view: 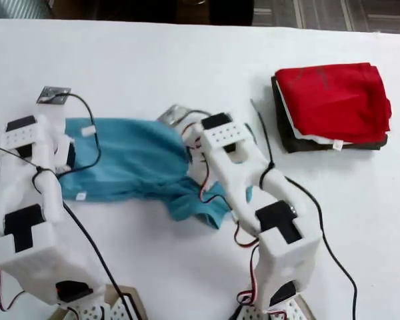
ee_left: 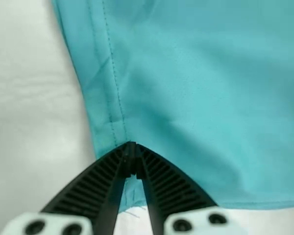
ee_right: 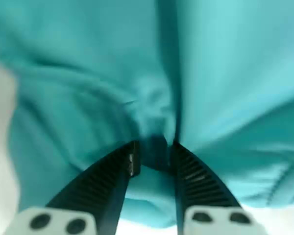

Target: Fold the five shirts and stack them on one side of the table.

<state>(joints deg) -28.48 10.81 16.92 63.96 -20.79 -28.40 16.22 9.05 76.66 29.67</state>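
Observation:
A teal shirt (view: pixel 137 163) lies crumpled across the middle of the white table, between the two arms. My left gripper (ee_left: pixel 132 149) is shut on the hemmed edge of the teal shirt (ee_left: pixel 196 88) at its left end. My right gripper (ee_right: pixel 154 147) pinches a bunched fold of the teal shirt (ee_right: pixel 88 88) at its right end, black fingers (ee_right: pixel 120 169) close around the cloth. In the high view the left arm (view: pixel 33 143) stands at the shirt's left side and the right arm (view: pixel 223 137) at its right. A stack of folded shirts (view: pixel 330 107), red on top, sits at the right.
Black cables (view: pixel 97 253) trail from both arms over the table's near side. The stack at the right has dark and white layers under the red one. Bare table lies along the far side and between the right arm and the stack.

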